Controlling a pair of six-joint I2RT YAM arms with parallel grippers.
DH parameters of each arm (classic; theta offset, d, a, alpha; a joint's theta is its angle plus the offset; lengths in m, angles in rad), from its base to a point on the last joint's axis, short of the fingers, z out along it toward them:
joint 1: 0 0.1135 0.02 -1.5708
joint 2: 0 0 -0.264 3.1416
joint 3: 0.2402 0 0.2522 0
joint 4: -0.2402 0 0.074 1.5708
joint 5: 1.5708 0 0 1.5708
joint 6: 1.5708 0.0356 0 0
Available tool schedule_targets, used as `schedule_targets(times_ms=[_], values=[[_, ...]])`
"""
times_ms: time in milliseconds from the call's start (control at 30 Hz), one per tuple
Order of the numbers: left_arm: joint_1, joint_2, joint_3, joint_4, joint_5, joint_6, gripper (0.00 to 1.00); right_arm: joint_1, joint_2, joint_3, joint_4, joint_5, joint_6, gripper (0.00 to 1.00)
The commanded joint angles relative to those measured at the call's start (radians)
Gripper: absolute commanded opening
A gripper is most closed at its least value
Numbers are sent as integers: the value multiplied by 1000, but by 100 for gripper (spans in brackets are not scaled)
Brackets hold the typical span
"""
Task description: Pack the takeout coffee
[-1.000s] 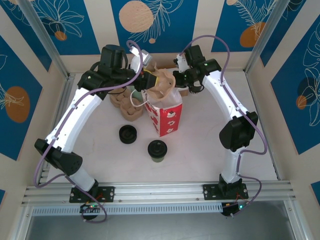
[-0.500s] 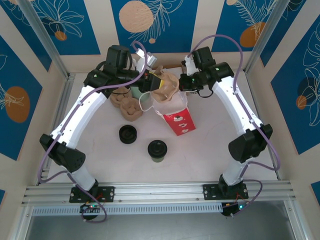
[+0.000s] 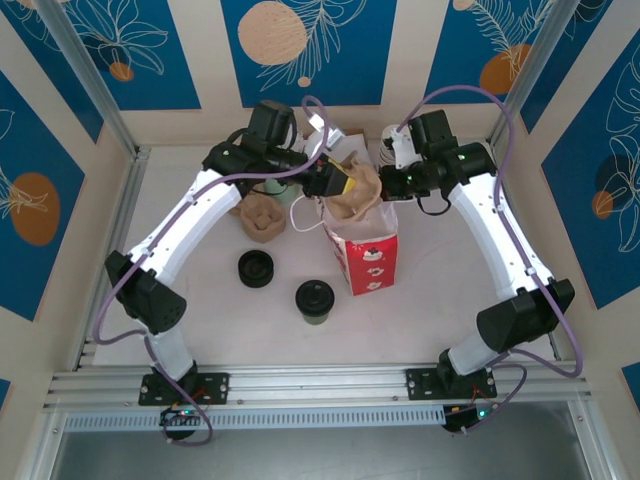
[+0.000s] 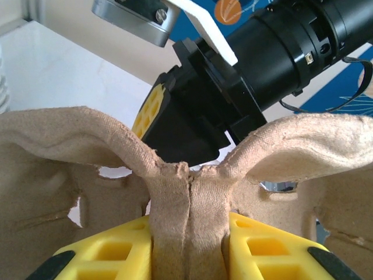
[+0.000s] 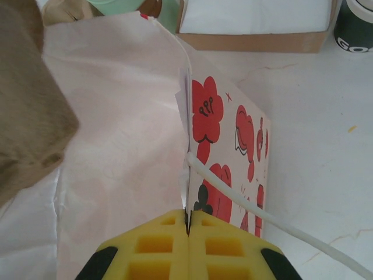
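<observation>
The takeout coffee (image 3: 315,299), a small cup with a round black lid, stands by itself on the table in front of the bag. The red-and-white paper bag (image 3: 367,252) stands upright, its mouth held wide. My right gripper (image 3: 386,187) is shut on the bag's rim (image 5: 187,192), its yellow fingers (image 5: 215,248) pressed together on the paper edge. My left gripper (image 3: 344,184) is shut on the middle ridge of a brown pulp cup carrier (image 4: 189,198), which hangs over the bag's mouth. The carrier's edge (image 5: 29,116) shows at the upper left of the right wrist view.
A low black stack of lids (image 3: 256,268) sits left of the coffee. More pulp carriers (image 3: 262,216) are stacked behind it. Behind the bag are a cardboard box of white napkins (image 5: 250,29) and a dark green cup (image 5: 355,26).
Both arms have swung to the right. The bag has slid right with the right gripper, and the carrier has travelled with the left gripper and is still above the bag's mouth.
</observation>
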Motion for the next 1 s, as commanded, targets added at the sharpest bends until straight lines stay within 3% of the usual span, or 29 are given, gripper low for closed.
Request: schedule_targets(times_ms=[0,300,833,967], values=[[-22,27,33,-6,84,70,28,-15,-30,-19,-10,-43,-31,0],[-24,93,50,-79,139,200,28,-32,-47,-43,-8,-65,-49,0],[-33,193,82,-173,47,348,29,-79,-53,-68,16,-154,-47,0],[-37,216,92,-168,44,356,29,-95,-53,-82,28,-243,-55,0]])
